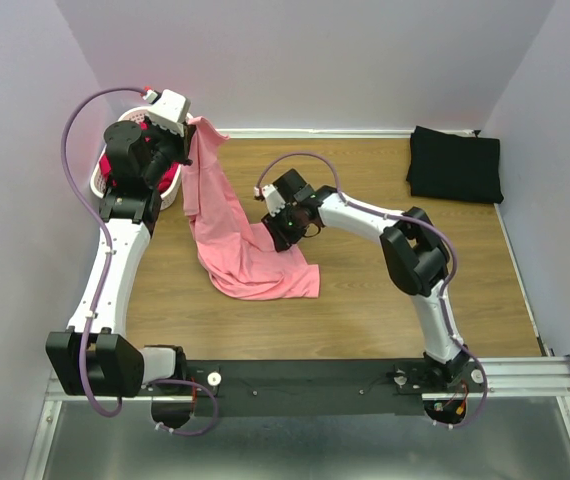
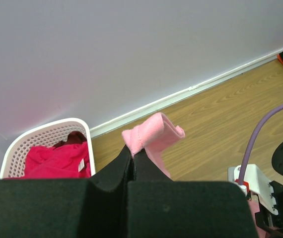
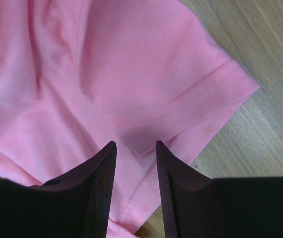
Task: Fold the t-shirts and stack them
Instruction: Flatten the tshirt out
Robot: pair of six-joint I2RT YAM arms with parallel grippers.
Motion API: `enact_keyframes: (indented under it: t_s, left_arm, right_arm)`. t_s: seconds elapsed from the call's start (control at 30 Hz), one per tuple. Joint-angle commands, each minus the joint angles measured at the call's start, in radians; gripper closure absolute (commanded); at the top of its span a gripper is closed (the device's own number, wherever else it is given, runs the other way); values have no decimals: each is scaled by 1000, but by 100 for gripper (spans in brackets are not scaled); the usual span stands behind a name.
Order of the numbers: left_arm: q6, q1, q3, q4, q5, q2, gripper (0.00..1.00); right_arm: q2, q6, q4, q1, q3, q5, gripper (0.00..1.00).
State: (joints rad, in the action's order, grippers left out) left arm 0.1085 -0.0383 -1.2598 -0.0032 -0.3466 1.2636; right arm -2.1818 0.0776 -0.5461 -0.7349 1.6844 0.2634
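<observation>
Reaching high, the left end effector (image 2: 132, 151) pinches the pink t-shirt (image 1: 240, 250) aloft.

A wooden table (image 1: 365, 290) carries a pink tee (image 1: 255, 265), its lower end lying rumpled left of centre while the rest rises off the surface; a folded black tee (image 1: 455, 165) lies at the far right corner, a white basket (image 2: 47, 130) stands far left
</observation>
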Motion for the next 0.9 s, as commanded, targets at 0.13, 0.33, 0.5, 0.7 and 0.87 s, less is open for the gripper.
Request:
enact_keyframes:
  t_s: [0.13,0.33,0.5,0.7,0.87]
  left_arm:
    - [13,14,0,5,18,11,100]
    - [14,17,5,-15,20,10,100]
    - [17,20,11,-23,18,6,100]
    - [22,23,11,-24,17,2,100]
    - [17,25,-7,-26,17,8,100]
  right_arm:
    - [-41,16,-17,-37,28,-81,57]
    - [-70,22,-17,-38,31,-111,62]
    - [-78,25,-17,-38,31,-130,70]
    - [-38,17,-21,-40,31,-135,90]
    - [19,28,-41,-38,63,-159,100]
